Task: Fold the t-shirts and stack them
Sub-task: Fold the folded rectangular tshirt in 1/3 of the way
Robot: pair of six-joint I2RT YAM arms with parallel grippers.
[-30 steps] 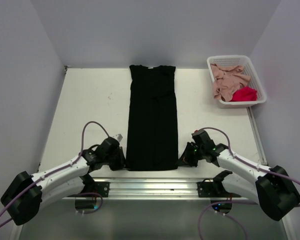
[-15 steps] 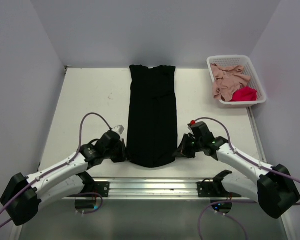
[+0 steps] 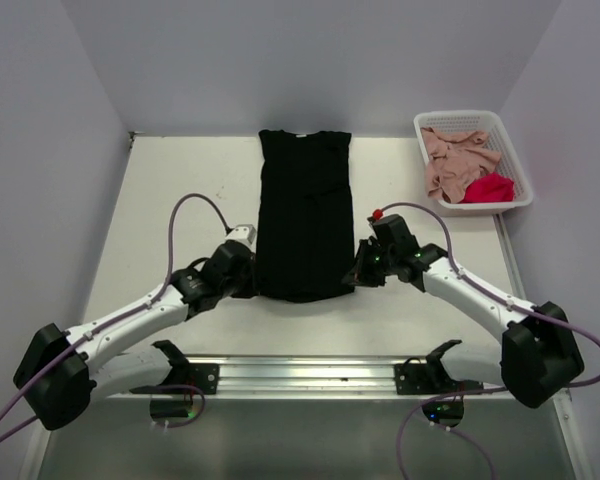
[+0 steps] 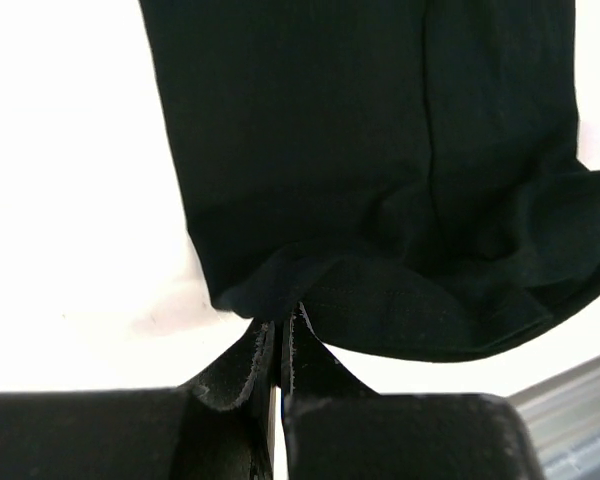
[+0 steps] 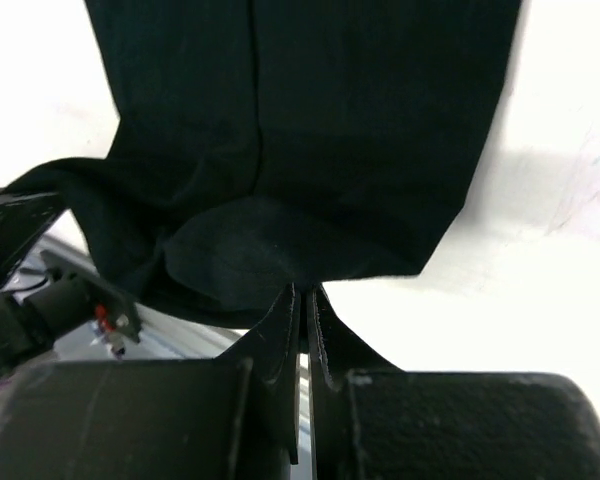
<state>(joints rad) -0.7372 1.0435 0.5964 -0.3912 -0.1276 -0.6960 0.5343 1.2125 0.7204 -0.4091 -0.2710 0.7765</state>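
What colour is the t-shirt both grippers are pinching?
The t-shirt is solid black, clearest in the top external view.

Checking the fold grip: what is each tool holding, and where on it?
The black shirt: the left tool pinches the left corner of its near hem, the right tool the right corner.

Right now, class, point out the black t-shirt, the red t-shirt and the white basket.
black t-shirt [image 3: 305,215], top view, middle of its body
red t-shirt [image 3: 490,187], top view, its bunched middle
white basket [image 3: 486,206], top view, its near rim
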